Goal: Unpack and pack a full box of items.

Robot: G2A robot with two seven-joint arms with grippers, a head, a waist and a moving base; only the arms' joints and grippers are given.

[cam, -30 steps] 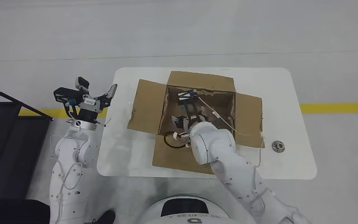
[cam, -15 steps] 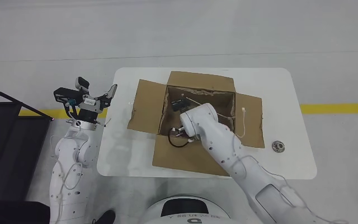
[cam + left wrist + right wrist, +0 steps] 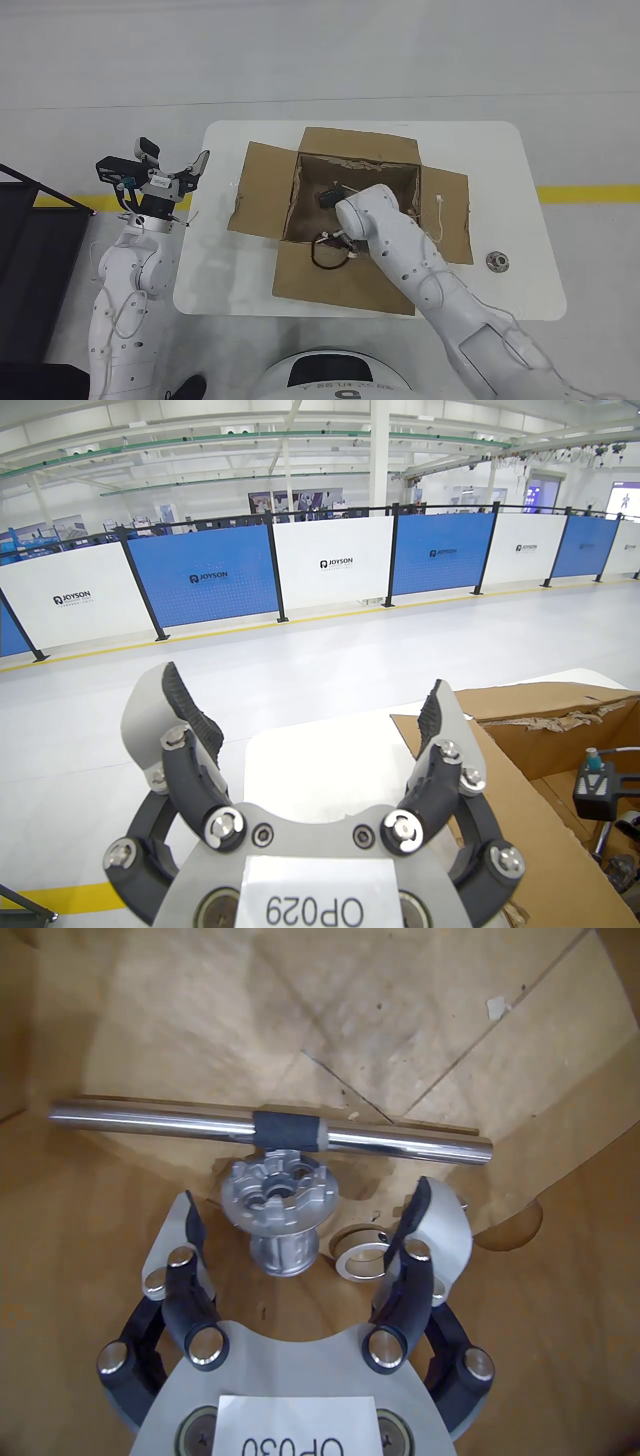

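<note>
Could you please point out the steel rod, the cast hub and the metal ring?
steel rod [image 3: 150,1120]: right wrist view, bare shaft.
cast hub [image 3: 277,1189]: right wrist view, toothed face.
metal ring [image 3: 347,1270]: right wrist view, rim.

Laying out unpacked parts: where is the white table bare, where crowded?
Bare: the white table strip left of the open cardboard box's left flap, and the right end around the small round metal part. Crowded: the box floor under the right claw, holding a grey cast hub, silver ring and steel rod.

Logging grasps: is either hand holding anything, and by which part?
Nothing is held. Right hand open by a metal hub in the box; left hand open, empty.
</note>
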